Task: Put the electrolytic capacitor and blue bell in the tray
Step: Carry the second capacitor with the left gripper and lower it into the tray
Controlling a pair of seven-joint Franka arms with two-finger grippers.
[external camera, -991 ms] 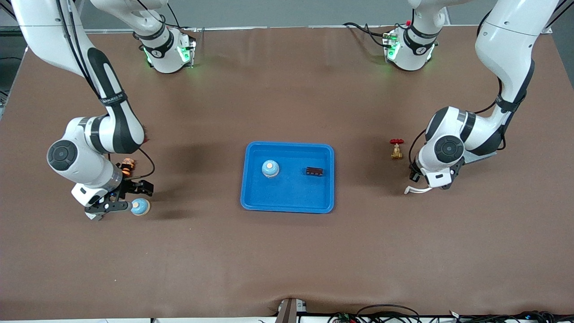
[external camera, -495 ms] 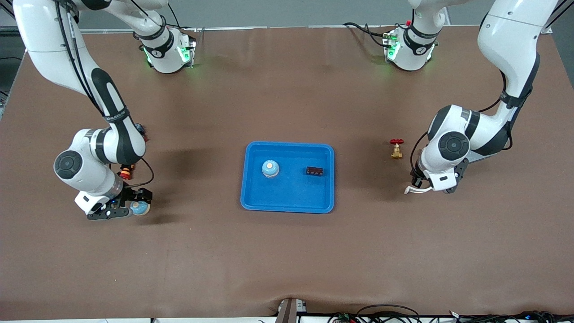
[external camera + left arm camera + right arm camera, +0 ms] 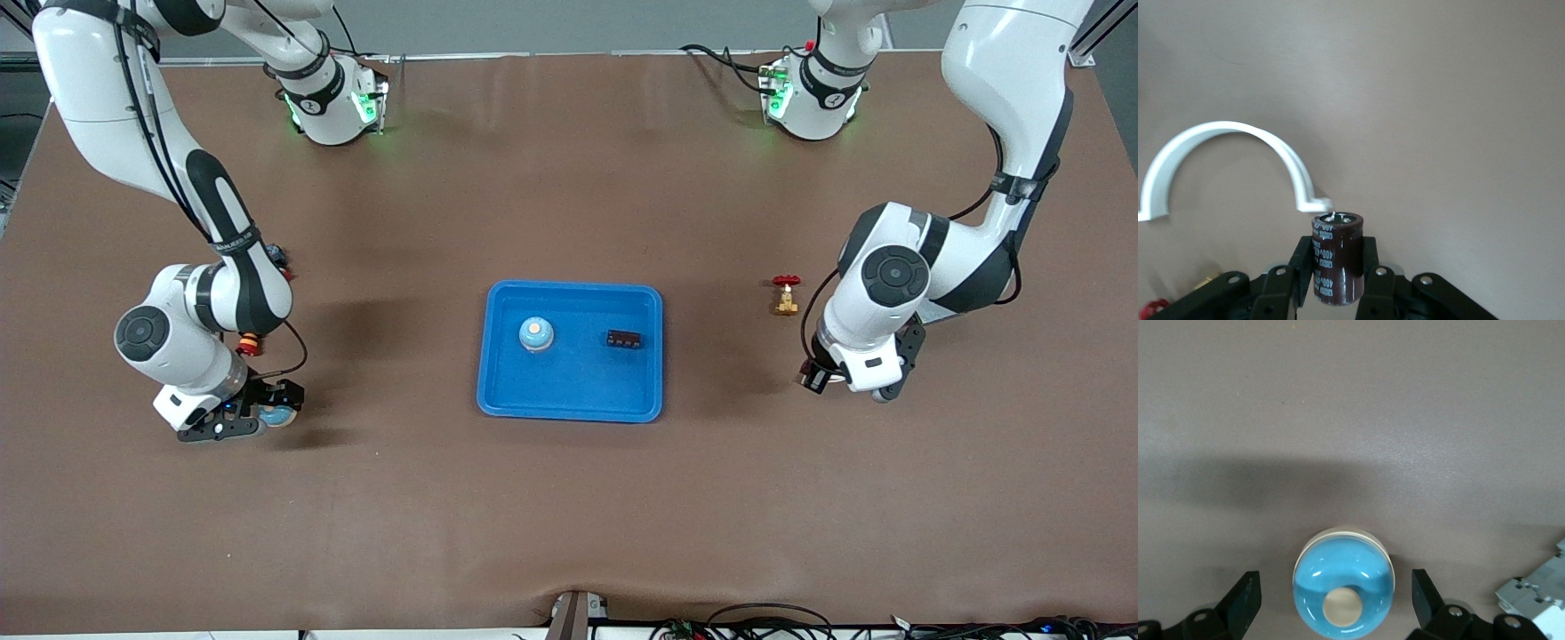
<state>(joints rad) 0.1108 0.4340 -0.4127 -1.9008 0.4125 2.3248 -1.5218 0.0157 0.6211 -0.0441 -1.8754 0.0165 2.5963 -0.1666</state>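
I have the left gripper (image 3: 1337,283) clamped on a dark brown cylindrical electrolytic capacitor (image 3: 1336,257), over the brown table (image 3: 569,498) near a white curved plastic clip (image 3: 1231,160) and a small brass valve with a red handle (image 3: 786,294); the right gripper (image 3: 1335,603) stands wide, its fingers (image 3: 1245,603) flanking a glossy blue bell with a cream button (image 3: 1343,591) without touching it, at the right arm's end; the shallow bright-blue plastic tray (image 3: 498,391) at mid-table holds a second blue bell (image 3: 536,333) and a small dark rectangular block (image 3: 624,339).
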